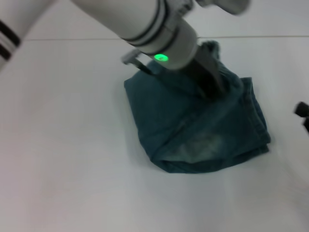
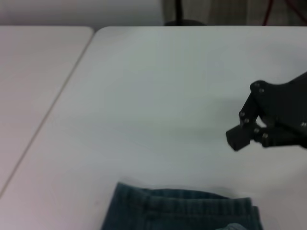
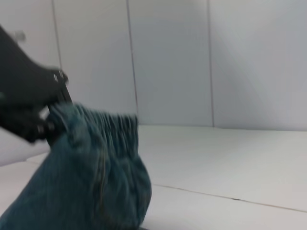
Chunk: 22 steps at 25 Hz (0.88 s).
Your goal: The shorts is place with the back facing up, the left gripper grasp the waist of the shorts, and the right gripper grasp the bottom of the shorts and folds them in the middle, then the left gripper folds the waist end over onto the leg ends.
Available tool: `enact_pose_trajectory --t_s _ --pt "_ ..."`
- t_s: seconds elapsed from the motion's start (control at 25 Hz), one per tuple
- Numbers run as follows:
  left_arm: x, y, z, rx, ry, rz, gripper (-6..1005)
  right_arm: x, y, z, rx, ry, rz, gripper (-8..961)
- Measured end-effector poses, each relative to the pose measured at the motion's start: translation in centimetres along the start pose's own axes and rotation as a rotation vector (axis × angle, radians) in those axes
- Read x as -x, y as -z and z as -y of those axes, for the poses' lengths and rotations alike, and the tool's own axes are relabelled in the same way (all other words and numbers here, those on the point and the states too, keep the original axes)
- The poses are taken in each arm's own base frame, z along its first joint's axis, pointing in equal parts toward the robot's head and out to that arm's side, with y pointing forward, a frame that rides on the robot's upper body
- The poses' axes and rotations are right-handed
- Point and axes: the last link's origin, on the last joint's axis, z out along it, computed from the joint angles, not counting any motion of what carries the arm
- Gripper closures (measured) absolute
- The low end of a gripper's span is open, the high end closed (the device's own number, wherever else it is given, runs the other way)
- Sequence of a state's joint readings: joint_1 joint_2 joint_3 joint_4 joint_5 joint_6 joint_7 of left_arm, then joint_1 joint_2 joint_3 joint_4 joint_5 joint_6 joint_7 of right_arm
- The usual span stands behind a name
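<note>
So the denim shorts [image 1: 198, 128] sit a bit right of centre in the head view, on the white table [image 1: 63, 159], already bunched into a compact folded bundle. The left arm comes in from the upper left of the frame, and the left gripper [image 1: 210, 77] is down on the upper part of the bundle, dark fingers buried in the cloth near the elastic waistband [image 3: 108, 122]. In the right wrist view that waist end is lifted off the table at the left of the frame, with the black gripper clamped on it, so I'd say it's clenched on the waist.

The right gripper [image 1: 301, 113] is just a dark bit at the right edge of the head view, well apart from the shorts. In the left wrist view it shows at the right, nothing in it, but I honestly can't tell if it's open or closed.

My read: the middle fold is done, and this is the last step, the waist going over onto the leg ends. Next it needs to carry the waist across toward the lower hem, lay it flat, then let go without dragging the layers.
</note>
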<state>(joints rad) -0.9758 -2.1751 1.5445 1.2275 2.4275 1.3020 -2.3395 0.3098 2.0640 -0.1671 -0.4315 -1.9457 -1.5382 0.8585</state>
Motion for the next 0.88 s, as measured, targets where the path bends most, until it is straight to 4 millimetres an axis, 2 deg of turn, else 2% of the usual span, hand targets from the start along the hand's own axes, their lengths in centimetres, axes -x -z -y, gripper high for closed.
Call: enact_pose_trajectory --t_s 0.04,0.2,0.48,0.72,0.88 --pt "-0.3 -0.4 -0.2 0.003 -0.005 0.000 949 0.1 1.0 0.1 -0.007 -0.003 0.003 919" --pt "-0.9 -2.2 -1.5 0.000 -0.044 0.008 819 0.5 3.2 0.4 -0.021 -0.005 0.016 913" --pt "-1.2 -2.7 -2.0 -0.025 -0.041 -0.038 583 0.9 3.9 0.3 -0.004 0.000 0.029 903" --pt "-0.6 -3.2 -1.9 -0.058 -0.033 -0.051 453 1.7 4.2 0.3 0.021 0.009 0.046 894" --pt "0.2 -2.1 -1.6 -0.081 0.016 -0.121 366 2.3 4.6 0.1 0.060 0.026 0.049 888"
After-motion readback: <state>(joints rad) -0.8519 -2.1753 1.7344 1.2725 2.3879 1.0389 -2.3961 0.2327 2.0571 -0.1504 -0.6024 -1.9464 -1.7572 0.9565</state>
